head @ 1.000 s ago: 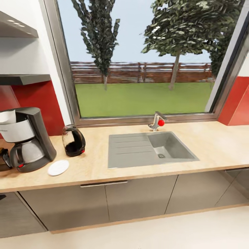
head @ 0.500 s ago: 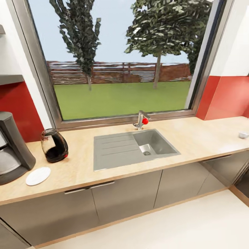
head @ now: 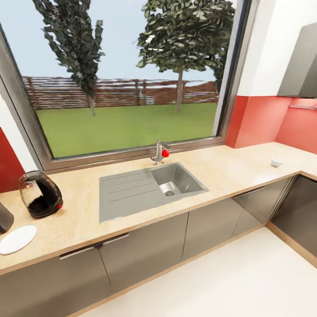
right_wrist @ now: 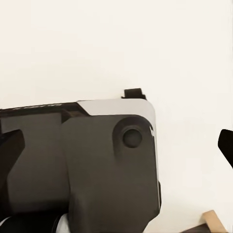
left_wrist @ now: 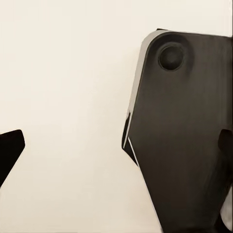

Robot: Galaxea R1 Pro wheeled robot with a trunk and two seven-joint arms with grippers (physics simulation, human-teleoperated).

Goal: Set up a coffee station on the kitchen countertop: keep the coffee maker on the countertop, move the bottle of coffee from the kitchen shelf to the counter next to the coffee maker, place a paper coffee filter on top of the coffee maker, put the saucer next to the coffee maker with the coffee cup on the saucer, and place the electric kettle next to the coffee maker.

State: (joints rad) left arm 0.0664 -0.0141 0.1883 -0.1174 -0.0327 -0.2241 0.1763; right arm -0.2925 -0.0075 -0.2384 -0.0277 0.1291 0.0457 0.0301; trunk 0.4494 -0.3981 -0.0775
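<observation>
I am looking from the head camera across a long tan wood-look worktop (head: pixel 229 169) that runs beneath a wide window and turns a corner at the far right. At the left end sits the electric kettle (head: pixel 40 200), a squat rounded glass body on a black base with a small red switch. In front of it, near the worktop's front edge, lies the saucer (head: pixel 16 239), a flat white disc with nothing on it. A dark sliver of the coffee maker (head: pixel 4 218) shows just beside both, cut off at the picture's left border. A grey sink (head: pixel 147 190) with a red-knobbed tap (head: pixel 161 153) sits in the middle. Far to the right, near the corner and well apart from the saucer, stands the coffee cup (head: pixel 276 162), small, white and alone.

Both wrist cameras point down at pale floor and dark parts of the robot's own body. In each, dark fingertips show at opposite edges of the picture, so I judge the left hand (left_wrist: pixel 116 150) and the right hand (right_wrist: pixel 116 150) both spread open and carrying nothing.

My judgement is that the step in hand is fetching the cup for the saucer. The next move calls for rolling the base right along the worktop until the cup is within reach, then lifting the right arm for a gentle grip on its rim.
</observation>
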